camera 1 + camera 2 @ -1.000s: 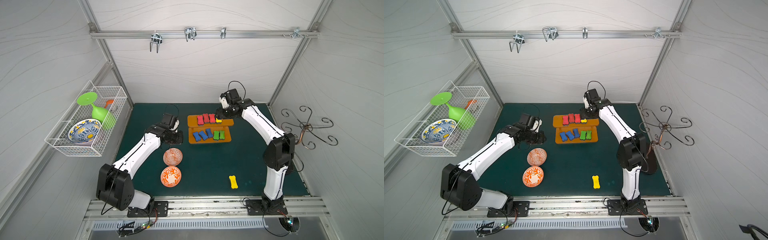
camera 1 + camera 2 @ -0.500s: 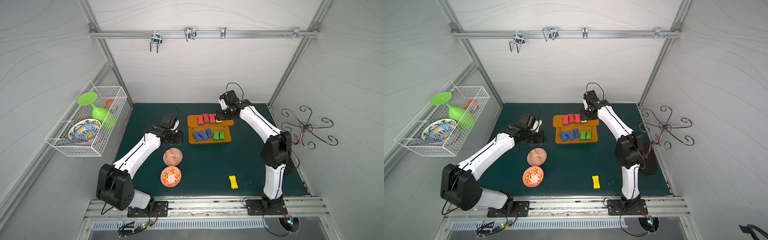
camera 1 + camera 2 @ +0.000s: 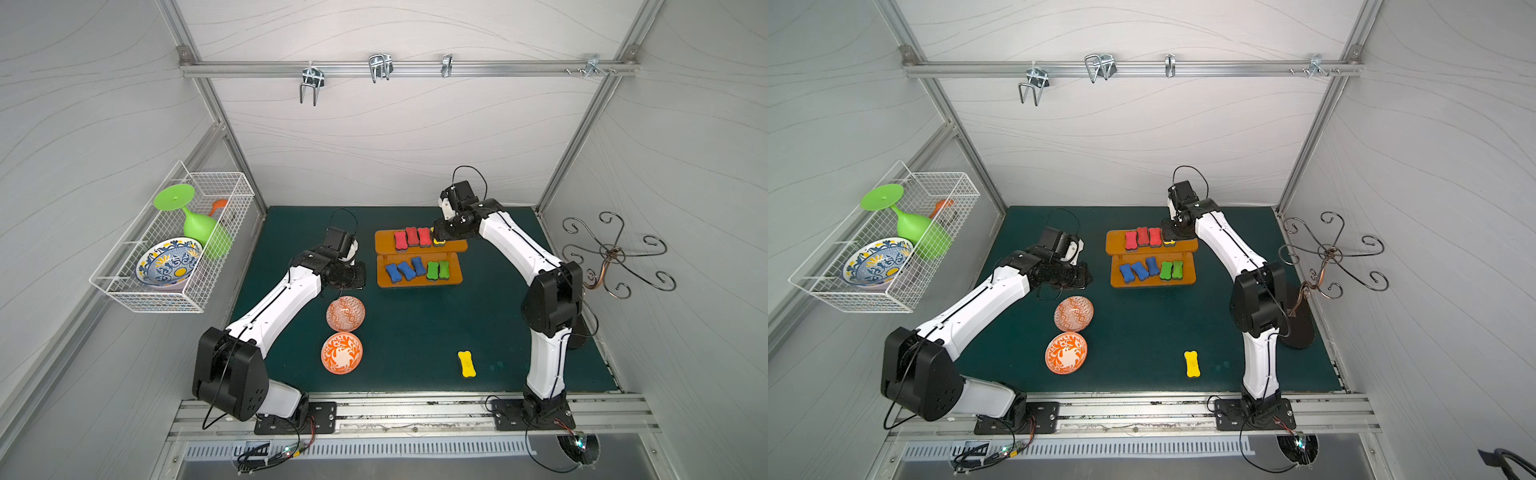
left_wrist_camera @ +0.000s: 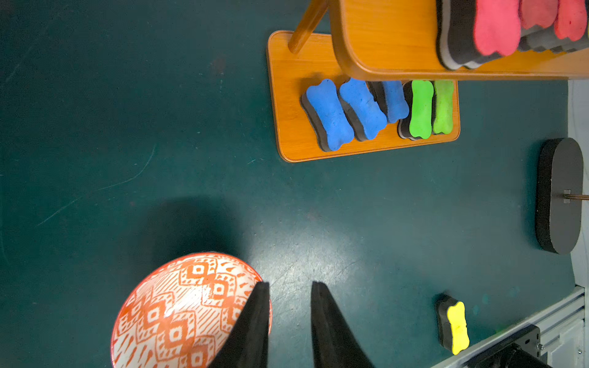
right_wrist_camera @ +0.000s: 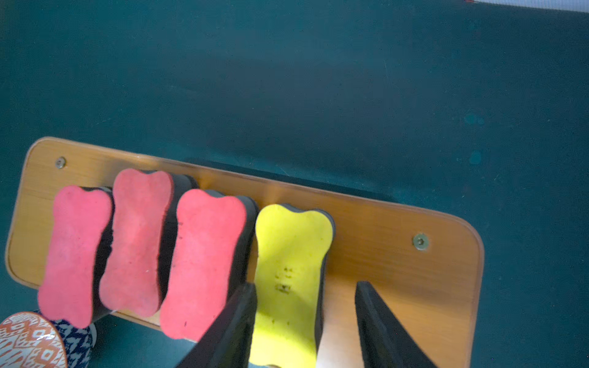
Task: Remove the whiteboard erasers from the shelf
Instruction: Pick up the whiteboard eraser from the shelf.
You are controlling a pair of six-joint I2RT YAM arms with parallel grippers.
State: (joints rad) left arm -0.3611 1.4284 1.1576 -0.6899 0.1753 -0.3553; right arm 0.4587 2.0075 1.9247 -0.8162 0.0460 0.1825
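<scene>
The shelf (image 3: 453, 246) stands at the back of the green mat (image 3: 415, 332). Its upper board carries three red erasers (image 3: 411, 237) and a yellow eraser (image 5: 290, 255). The lower board (image 3: 455, 274) carries three blue erasers (image 3: 405, 270) and two green erasers (image 3: 438, 270). A loose eraser (image 3: 466, 363), also yellow, lies on the mat near the front rail, well apart from the shelf.

The right gripper (image 5: 305, 283) straddles the yellow eraser with its jaws apart. One finger is wedged against the nearest red eraser, and bare board shows between the other finger and the foam. The left gripper (image 4: 290, 283) hangs over the mat with a narrow gap between its jaws and nothing in it, just beside a bowl (image 3: 345, 313). A second bowl (image 3: 341, 353) sits nearer the front.

A wire basket (image 3: 216, 185) on the left wall holds a green goblet (image 3: 199, 228) and a patterned dish (image 3: 168, 262). A hook stand (image 3: 611, 253) stands at the right edge of the mat.

Dark marks on the yellow eraser are too faint to read. In both top views the right gripper covers most of that eraser. In the left wrist view the upper board hides part of one blue eraser, and the red ones are cut off.
</scene>
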